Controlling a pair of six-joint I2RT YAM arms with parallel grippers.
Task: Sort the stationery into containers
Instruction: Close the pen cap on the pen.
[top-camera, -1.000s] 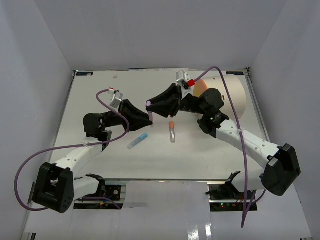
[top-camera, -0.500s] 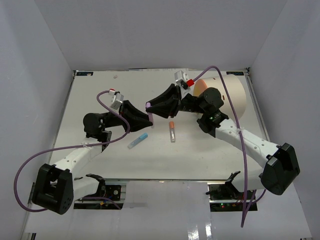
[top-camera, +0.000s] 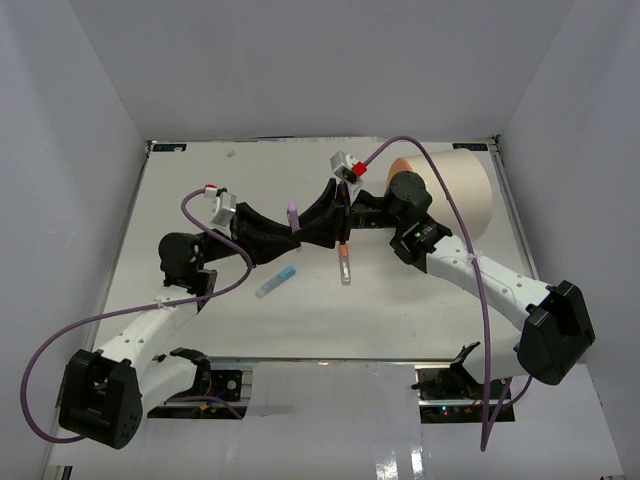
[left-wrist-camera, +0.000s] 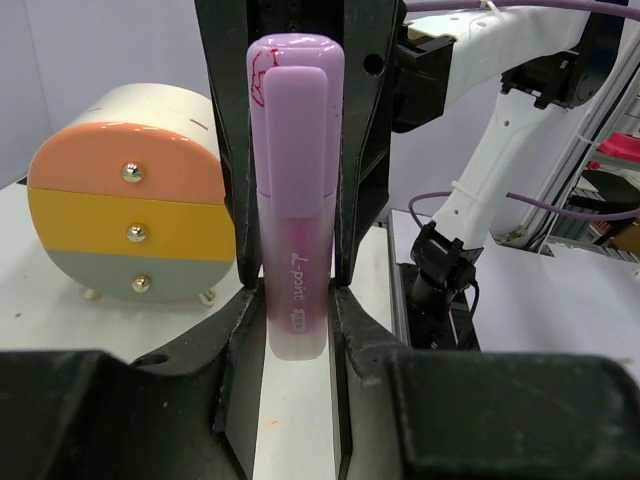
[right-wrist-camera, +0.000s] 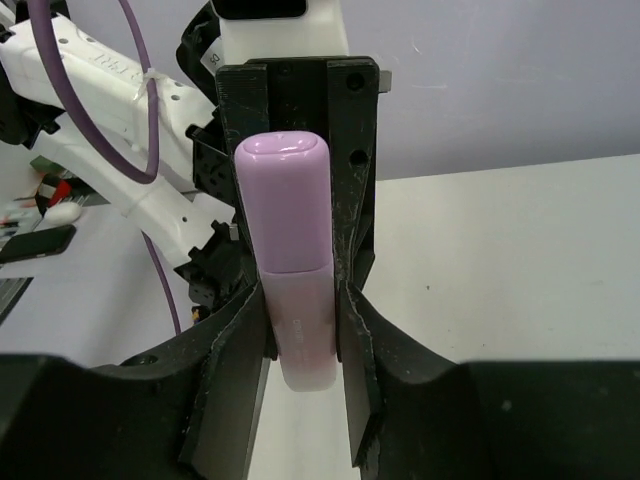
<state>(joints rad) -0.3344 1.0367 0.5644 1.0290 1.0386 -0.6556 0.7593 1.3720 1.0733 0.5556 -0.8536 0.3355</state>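
Marker (left-wrist-camera: 295, 150) stands upright between L end effector (left-wrist-camera: 297, 300), clamped on it, and R end effector (right-wrist-camera: 300, 300), grip unclear; drum (left-wrist-camera: 130, 200) nearer R, counter's (top-camera: 200, 310) far-right corner.

A lilac plastic highlighter (left-wrist-camera: 296, 200) is shown with a smooth, satin cap and a slightly translucent, frosted barrel. The left end effector (left-wrist-camera: 295, 305) and the right end effector (right-wrist-camera: 300, 300) are made of matt black plastic, scuffed and scratched along the finger edges. The cream-white cylindrical drum (left-wrist-camera: 150, 105) is finished smooth and matt; its 3 flat drawer faces are each fitted with 1 of the shiny brass-coloured metal knobs (left-wrist-camera: 132, 173). The white counter (right-wrist-camera: 500, 260) is seen as smooth, with a faint sheen. The purple cables (right-wrist-camera: 152, 110) are sheathed in glossy plastic.
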